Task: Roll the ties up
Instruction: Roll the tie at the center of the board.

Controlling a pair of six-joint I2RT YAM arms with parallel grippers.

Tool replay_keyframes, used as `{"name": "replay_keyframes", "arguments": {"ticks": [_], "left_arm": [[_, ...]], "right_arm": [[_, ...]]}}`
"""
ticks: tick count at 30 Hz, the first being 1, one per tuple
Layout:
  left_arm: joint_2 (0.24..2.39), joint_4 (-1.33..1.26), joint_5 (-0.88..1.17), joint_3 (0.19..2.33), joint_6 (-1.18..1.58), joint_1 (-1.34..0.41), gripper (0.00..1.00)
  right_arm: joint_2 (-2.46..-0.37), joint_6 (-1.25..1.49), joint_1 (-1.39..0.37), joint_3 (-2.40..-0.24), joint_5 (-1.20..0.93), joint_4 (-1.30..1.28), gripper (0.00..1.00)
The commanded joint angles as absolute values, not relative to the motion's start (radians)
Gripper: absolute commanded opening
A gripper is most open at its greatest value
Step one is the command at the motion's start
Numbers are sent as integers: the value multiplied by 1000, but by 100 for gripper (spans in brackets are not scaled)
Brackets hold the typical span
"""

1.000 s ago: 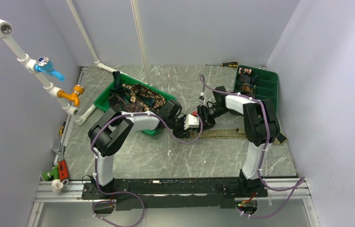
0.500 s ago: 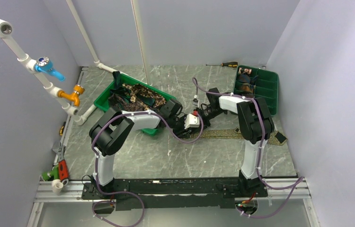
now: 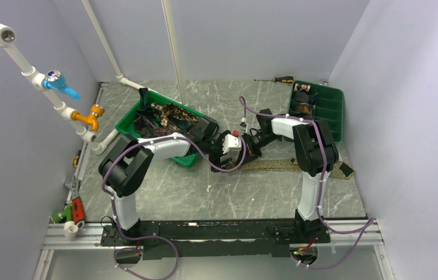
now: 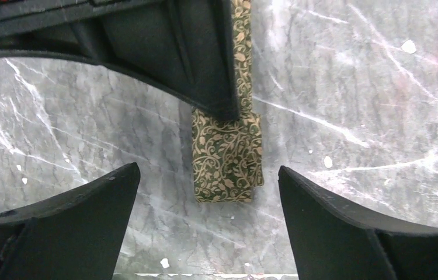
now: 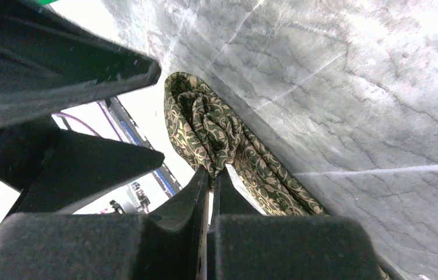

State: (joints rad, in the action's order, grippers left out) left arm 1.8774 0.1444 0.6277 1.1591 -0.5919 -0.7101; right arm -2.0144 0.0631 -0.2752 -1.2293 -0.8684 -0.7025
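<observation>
- Left wrist view: the left gripper (image 4: 206, 175) hovers over a grey marbled table (image 4: 368, 87). Its two dark fingers (image 4: 65, 227) stand wide apart and touch nothing.
- Between those fingers, held in the right gripper's tips, is the folded end of a tie (image 4: 227, 157), dark green with a gold leaf pattern.
- The right gripper (image 4: 223, 106) reaches in from the top of this view and covers part of the strip just above the folded end.
- Right wrist view: the right gripper's fingers (image 5: 176, 233) are pressed together, clamped on a bunched fold of the tie. The rest of the fabric trails along the table behind the pinch.
- The left gripper shows here as two dark wedges on the left, spread apart, close to the tie. Whether they touch it cannot be told.
- Top view: the two grippers meet near the middle of the table. The tie runs from them as a flat strip to the right, passing under the right arm.
- A green tray (image 3: 124, 123) at the back left holds a loose heap of ties (image 3: 167, 115).
- A divided green tray (image 3: 334, 93) at the back right holds rolled ties (image 3: 303, 108) in its left column.
- A screwdriver (image 3: 277, 79) lies near the divided tray's left back corner.
</observation>
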Motion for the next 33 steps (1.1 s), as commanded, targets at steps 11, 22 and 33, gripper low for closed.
{"name": "replay_keyframes", "arguments": {"ticks": [11,22,33], "left_arm": [[1892,-28,477,1085,-602,-796,99],[1938,40,476,1122,-621,-795,44],[1935,100,538,1123,-643,-792,33]], "right_arm": [[-2022,64,-270,-1251,-879,-703,0],[-2025,34,-263,-1272,-898,-741,12],[-2022,23,-241,-1293,-904,-767,18]]}}
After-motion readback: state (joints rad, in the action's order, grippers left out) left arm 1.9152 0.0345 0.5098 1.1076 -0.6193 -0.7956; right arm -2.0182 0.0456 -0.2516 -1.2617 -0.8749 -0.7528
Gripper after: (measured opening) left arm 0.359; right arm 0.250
